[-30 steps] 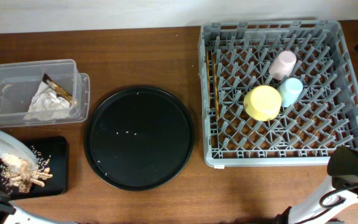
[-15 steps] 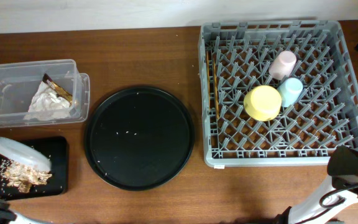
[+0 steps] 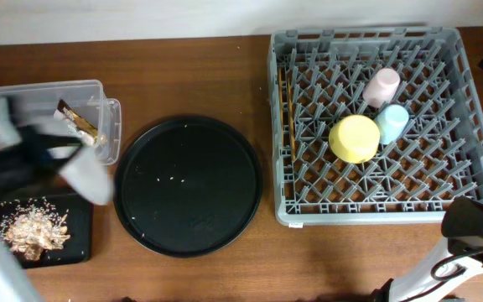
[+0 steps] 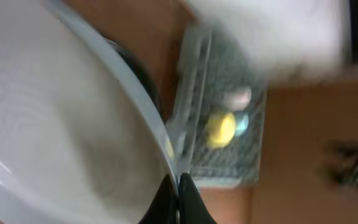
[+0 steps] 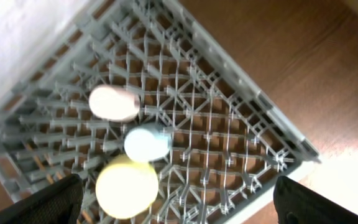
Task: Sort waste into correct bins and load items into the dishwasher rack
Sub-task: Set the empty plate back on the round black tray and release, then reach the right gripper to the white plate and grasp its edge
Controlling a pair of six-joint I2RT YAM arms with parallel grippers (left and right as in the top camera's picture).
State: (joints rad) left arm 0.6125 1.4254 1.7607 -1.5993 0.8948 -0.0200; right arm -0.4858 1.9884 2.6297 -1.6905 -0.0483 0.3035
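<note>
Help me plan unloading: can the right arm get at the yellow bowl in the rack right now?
Probably yes: the yellow bowl sits in the open-topped rack with nothing over it, and the right gripper hangs open near it, empty.

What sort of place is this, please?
Likely a dish-clearing test station: a large square grey plastic dishwasher rack, a clear rectangular plastic tub and a shallow black rectangular bin sit on a brown wooden table.

Matt grey plastic dishwasher rack (image 3: 367,216), clear glossy plastic tub (image 3: 112,122) and smooth matt black round tray (image 3: 187,184) on a polished brown wooden table (image 3: 199,75).
</note>
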